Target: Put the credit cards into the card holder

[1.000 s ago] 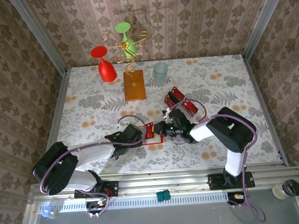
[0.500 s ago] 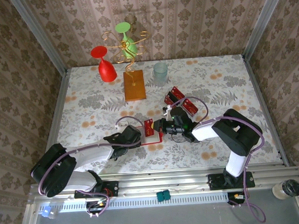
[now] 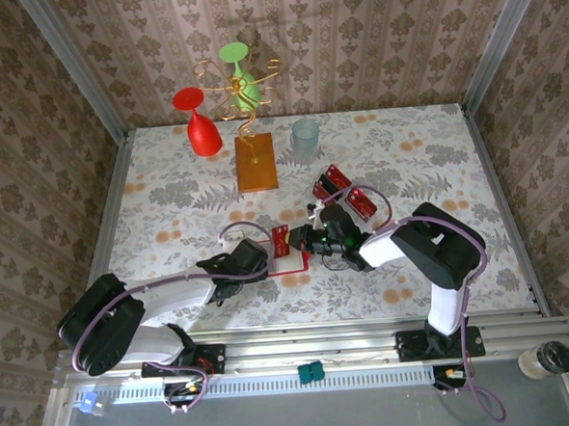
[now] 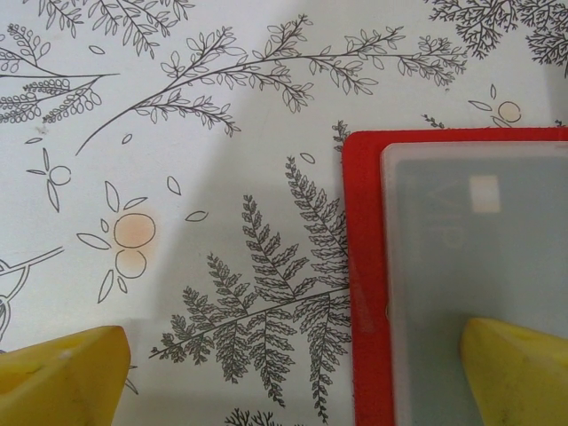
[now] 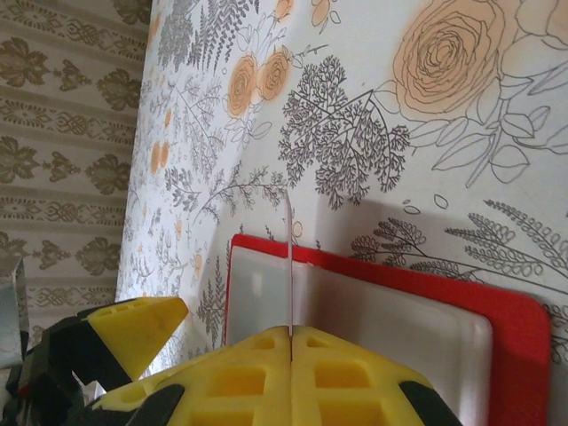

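I am watching the right tool [image 5: 291, 342] pinching a small flat red rectangular credit card [image 5: 289, 257]. Its yellow fingers are pressing together on the card, which is showing edge-on from the right wrist and standing upright. Below it the card holder [image 5: 524, 333], a small glossy red folding wallet, is lying open on the floral-patterned counter [image 5: 461, 133] with its pale clear pocket facing up. From above, the held card is sitting over the far side of the card holder [image 3: 292, 263], between the two tools.

The left tool [image 4: 293, 382] is standing with its yellow fingertips [image 4: 62, 377] wide apart and gripping nothing. One fingertip is hanging over bare counter. The other is lying over the clear pocket, and I cannot tell whether it is touching.

Three more red credit cards [image 3: 334, 181] are lying on the counter just beyond the right tool, near each other. An orange wooden block [image 3: 255, 164] is sitting farther back, well apart from the card holder, and a clear plastic cup [image 3: 305, 136] is standing beside it
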`<action>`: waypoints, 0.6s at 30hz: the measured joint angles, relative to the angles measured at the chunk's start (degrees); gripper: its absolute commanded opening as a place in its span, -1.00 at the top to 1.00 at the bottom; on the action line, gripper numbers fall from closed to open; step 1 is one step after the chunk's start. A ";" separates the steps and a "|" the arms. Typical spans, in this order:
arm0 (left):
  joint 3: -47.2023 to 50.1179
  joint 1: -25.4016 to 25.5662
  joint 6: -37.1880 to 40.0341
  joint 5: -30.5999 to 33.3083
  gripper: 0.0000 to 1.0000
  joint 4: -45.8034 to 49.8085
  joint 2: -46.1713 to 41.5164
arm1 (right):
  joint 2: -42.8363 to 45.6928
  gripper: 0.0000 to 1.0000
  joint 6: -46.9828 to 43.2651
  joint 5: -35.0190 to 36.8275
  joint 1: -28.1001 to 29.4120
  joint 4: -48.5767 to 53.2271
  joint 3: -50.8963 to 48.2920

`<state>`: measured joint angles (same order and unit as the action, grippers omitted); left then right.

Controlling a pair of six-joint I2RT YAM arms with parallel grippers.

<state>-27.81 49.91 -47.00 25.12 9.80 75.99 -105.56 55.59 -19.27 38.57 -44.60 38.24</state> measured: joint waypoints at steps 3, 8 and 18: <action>0.00 0.00 0.02 0.00 -0.93 0.00 0.00 | -0.70 1.00 0.17 0.04 0.11 -0.52 0.48; 0.04 0.00 0.00 0.00 -0.93 -0.07 0.00 | -1.90 1.00 0.37 0.28 0.33 -1.36 0.70; 0.09 0.00 0.00 0.00 -0.92 -0.17 0.00 | -2.29 1.00 0.63 0.44 0.50 -2.86 0.66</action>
<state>-27.73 49.91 -47.00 25.12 9.63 75.99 -107.85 56.23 -18.83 39.07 -47.46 38.89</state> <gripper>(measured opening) 0.964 0.063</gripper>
